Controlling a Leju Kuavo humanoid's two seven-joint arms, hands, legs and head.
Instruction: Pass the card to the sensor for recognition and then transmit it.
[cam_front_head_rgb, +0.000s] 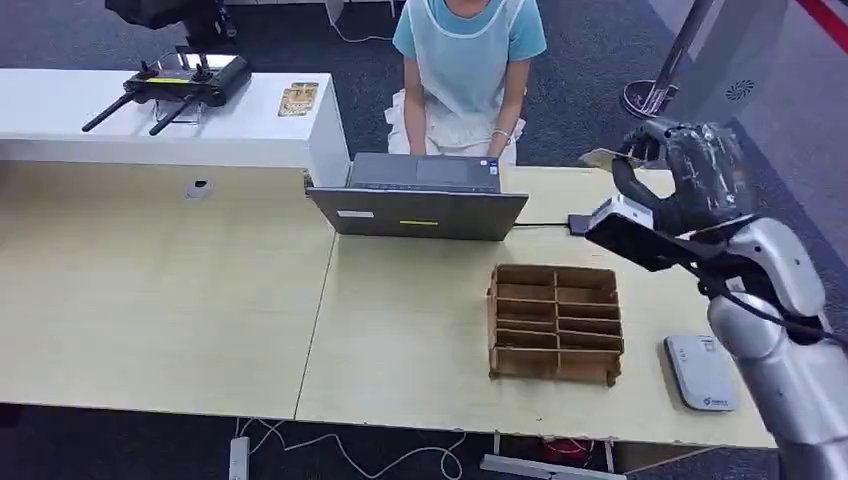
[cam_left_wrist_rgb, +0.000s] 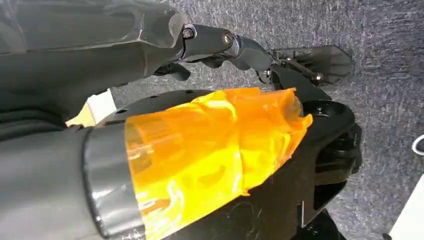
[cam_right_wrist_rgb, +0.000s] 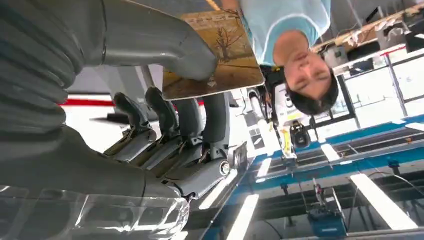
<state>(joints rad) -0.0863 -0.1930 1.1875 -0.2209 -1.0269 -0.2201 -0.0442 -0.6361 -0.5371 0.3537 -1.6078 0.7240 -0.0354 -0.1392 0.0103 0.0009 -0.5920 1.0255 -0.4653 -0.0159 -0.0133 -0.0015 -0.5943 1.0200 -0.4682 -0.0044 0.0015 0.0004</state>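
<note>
The card (cam_front_head_rgb: 606, 157) is pinched in the raised right hand (cam_front_head_rgb: 690, 170) at the head view's upper right, well above the white sensor (cam_front_head_rgb: 702, 372), so handover to the person (cam_front_head_rgb: 468, 60) is judged still outstanding.

A pale wood counter (cam_front_head_rgb: 150, 300) is seen in the head view, made of two panels joined by a seam running front to back. On the right panel, a grey laptop (cam_front_head_rgb: 420, 200) is set at the far edge, its lid toward the camera. A brown cardboard divider box (cam_front_head_rgb: 556, 322) with several compartments lies nearer the front, well apart from the laptop. A flat white sensor (cam_front_head_rgb: 701, 372) is placed just right of the box, near the front right corner. A small round fitting (cam_front_head_rgb: 199, 188) is noted on the left panel. A white counter (cam_front_head_rgb: 120, 125) adjoins at the far left; a black remote controller (cam_front_head_rgb: 180, 85) with two antennas and a yellowish card (cam_front_head_rgb: 298, 98) are laid on it.
</note>
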